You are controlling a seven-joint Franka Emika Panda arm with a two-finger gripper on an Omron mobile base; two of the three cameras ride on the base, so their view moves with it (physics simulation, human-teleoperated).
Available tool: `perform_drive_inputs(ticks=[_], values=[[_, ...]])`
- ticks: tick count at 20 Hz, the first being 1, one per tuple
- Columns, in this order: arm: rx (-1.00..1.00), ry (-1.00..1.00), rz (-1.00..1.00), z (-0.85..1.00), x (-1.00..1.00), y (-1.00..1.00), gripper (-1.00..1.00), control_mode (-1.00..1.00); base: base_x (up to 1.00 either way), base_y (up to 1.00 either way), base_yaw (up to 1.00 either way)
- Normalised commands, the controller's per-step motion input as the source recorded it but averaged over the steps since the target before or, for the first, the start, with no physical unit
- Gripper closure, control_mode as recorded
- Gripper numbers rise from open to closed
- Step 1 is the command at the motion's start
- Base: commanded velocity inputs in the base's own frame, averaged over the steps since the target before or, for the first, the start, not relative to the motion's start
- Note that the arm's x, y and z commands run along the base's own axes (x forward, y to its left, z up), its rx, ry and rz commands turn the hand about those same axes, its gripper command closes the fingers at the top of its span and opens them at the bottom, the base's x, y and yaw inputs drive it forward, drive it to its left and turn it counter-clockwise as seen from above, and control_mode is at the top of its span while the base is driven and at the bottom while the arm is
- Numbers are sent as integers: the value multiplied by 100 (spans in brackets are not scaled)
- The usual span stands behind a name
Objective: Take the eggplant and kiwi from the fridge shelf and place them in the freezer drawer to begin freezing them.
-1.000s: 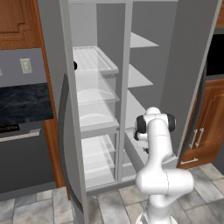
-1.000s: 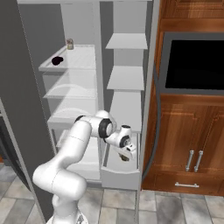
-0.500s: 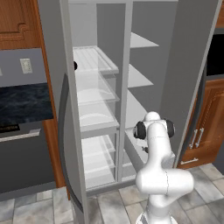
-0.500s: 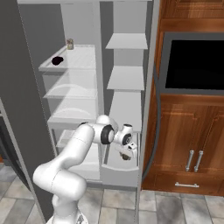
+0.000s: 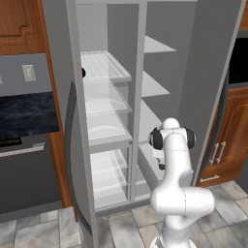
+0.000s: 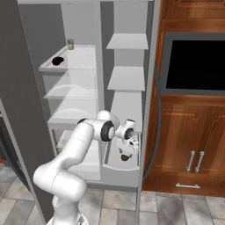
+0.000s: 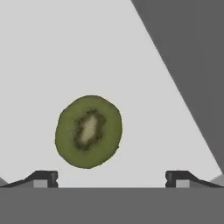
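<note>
Kiwi point(image 7: 89, 131) lies loose in your freezer drawer point(image 6: 121, 168), your gripper point(image 7: 111, 179) above it, jaws wide apart.

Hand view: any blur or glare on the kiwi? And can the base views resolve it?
Hand view: kiwi sharp, flat even lighting, no glare, no cast shadow on the pale drawer floor. Right base view: kiwi is a small dark blob in the freezer drawer, detail unresolved; eggplant reads as a near-black spot.
</note>
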Motion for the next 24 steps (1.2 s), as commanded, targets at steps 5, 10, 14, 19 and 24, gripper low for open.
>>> perform_drive_inputs(ticks=[5, 10, 14, 19, 24], values=[[0, -11, 1, 35, -97, 33, -100, -100, 0, 0, 0], [0, -24, 0, 85, -100, 36, -100, -100, 0, 0, 0], [0, -27, 0, 100, -88, 35, -100, -100, 0, 0, 0], [0, -24, 0, 100, -88, 35, -100, -100, 0, 0, 0], [-2, -23, 0, 100, -69, 45, -100, -100, 0, 0, 0]])
